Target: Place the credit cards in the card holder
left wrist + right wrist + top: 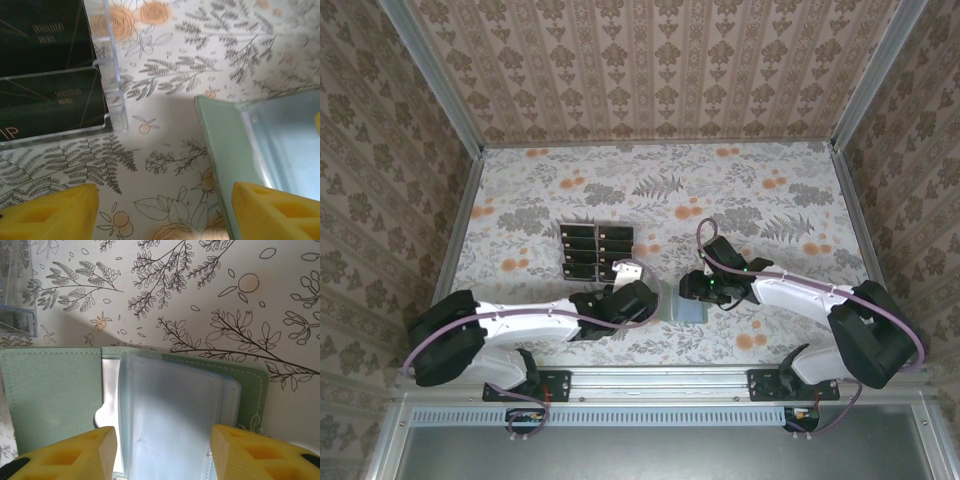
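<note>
Table (770,200): flat, with a floral-printed covering.

Left of centre stands a clear tiered plastic rack (114,75). Its tiers hold several small black rectangular credit cards (50,97), all alike, with faint light markings.

To the rack's right, near but apart from it, lies the flat sage-green card holder (50,390). It sits between the two arms and is opened out. Frosted clear plastic sleeves (170,405) lift from its middle, and no card is visible in them.

Left gripper (160,215): jaws wide apart, nothing between them, low over the cloth between rack and card holder.

Right gripper (162,455): jaws apart on either side of the sleeves. Whether they press the sleeves, I cannot tell.

Handling, as a judgement:
- The cards look thin, stiff, light and slick; best pinched at an exposed upper edge.
- The holder looks soft and floppy and is likely to slide, so pin its cover and spread one sleeve mouth.
</note>
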{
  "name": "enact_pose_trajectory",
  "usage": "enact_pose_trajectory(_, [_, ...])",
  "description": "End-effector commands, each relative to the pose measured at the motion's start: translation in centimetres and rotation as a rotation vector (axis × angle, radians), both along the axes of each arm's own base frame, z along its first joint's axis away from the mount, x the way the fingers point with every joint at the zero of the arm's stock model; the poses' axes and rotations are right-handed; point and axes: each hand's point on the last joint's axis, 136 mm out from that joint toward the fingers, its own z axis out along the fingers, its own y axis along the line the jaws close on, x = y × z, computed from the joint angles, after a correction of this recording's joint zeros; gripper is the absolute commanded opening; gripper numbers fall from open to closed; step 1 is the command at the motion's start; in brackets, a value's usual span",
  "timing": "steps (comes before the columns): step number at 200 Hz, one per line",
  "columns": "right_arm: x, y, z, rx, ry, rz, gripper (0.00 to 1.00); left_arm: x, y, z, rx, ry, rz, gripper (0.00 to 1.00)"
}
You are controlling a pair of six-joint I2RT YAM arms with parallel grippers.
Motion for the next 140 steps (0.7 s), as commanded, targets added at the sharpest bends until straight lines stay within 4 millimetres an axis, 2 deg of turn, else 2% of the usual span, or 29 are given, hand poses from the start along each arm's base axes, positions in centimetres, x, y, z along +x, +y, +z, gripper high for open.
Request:
enact_pose_trajectory(1, [0.5,0.3,-0.4,-0.02,-0.005,0.013,0.54,-0.4,-0.1,-0.9,0.064,0.01,-0.031,0.72])
enact_pose_trajectory(46, [0.4,1.6,-1.3,0.026,0.035,0.027,0.55,-1.2,0.4,-3.1,0.112,0.052,-0.017,0.71])
enact_pose_trajectory(85, [0.3,3.4,-1.0,0.082,0.048,0.038,0.55,-1.9,0.4,-4.4,0.096,0.077,-0.009,0.69])
enact_pose_trajectory(140, [0.3,5.7,-0.4,0.195,0.071,0.018,0.55,-2.3,0.4,-5.0,0.066,0.078,-0.006,0.68])
